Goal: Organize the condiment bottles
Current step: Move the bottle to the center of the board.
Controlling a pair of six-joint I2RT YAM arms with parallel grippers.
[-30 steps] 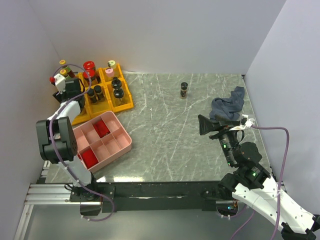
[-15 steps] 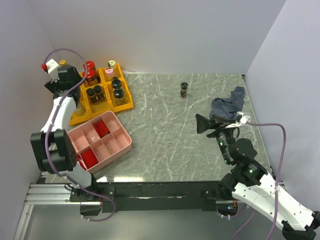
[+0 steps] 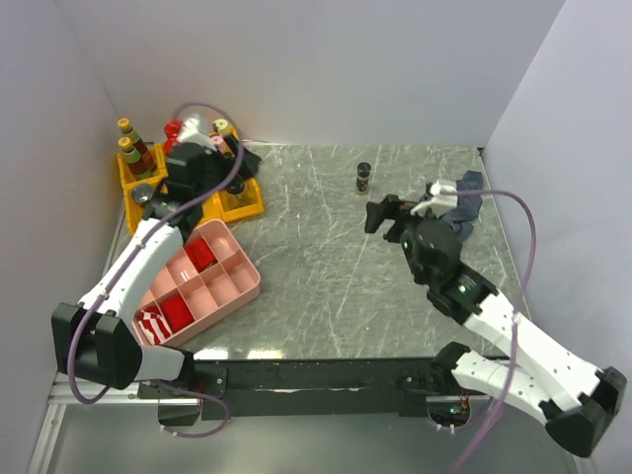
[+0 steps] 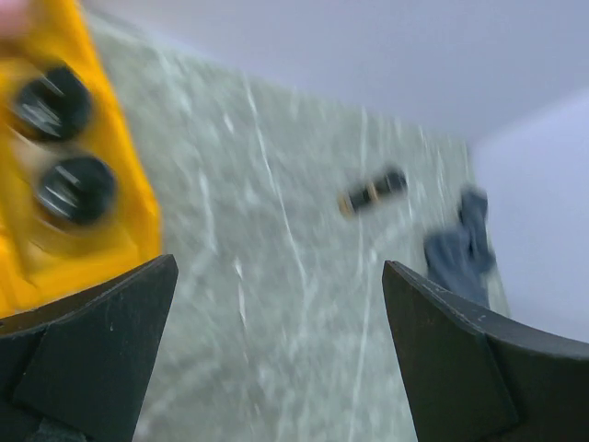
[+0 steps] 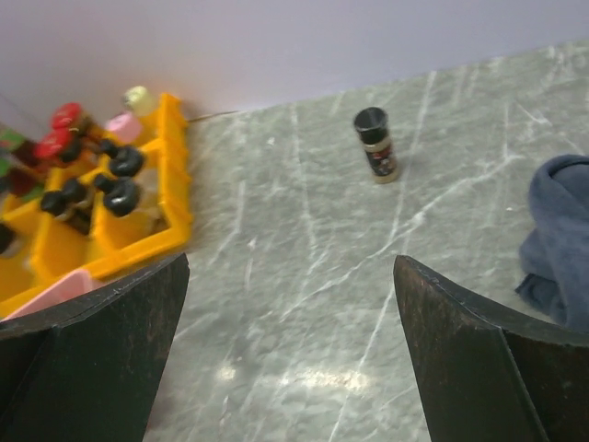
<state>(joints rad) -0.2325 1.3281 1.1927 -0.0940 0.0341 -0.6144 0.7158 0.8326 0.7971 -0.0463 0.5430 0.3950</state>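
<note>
Grey marbled tabletop [image 3: 316, 267]: a lone black-capped glass spice jar [image 5: 376, 145] stands ahead of the right pincer [image 5: 291, 262], which is spread wide and empty. It should straddle the jar squarely before closing. Beside the yellow plastic tray [image 4: 110, 249], the left pincer [image 4: 280, 265] is also spread.

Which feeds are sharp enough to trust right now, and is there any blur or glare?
Left wrist: heavy motion blur, the yellow tray and the lone spice jar smeared. Right wrist: that jar is fairly crisp, slight softness towards the left edge. Top external: sharp and evenly lit, with pale glare patches on the table near its front edge.
</note>
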